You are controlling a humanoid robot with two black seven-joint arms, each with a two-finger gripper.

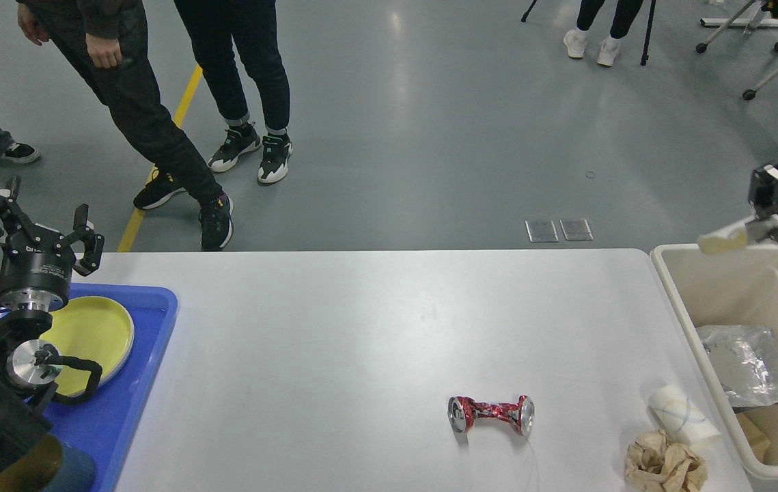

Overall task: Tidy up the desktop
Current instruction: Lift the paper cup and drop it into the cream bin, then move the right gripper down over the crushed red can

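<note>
Desktop wide and white across the middle, between blue tray on the left and beige bin on the right. Right gripper hovering over the bin's far corner, pinching a pale scrap; best released only once fully inside the rim, to keep it from landing back on the table. Left gripper raised above the tray, fingers spread wide, holding nothing. Remaining to clear, by the look of it: crushed red can near the front edge, white paper cup lying on its side, crumpled brown paper just beside it. Yellow plate already in the tray. Nothing blocking the drop; people's legs beyond the table, well apart.
</note>
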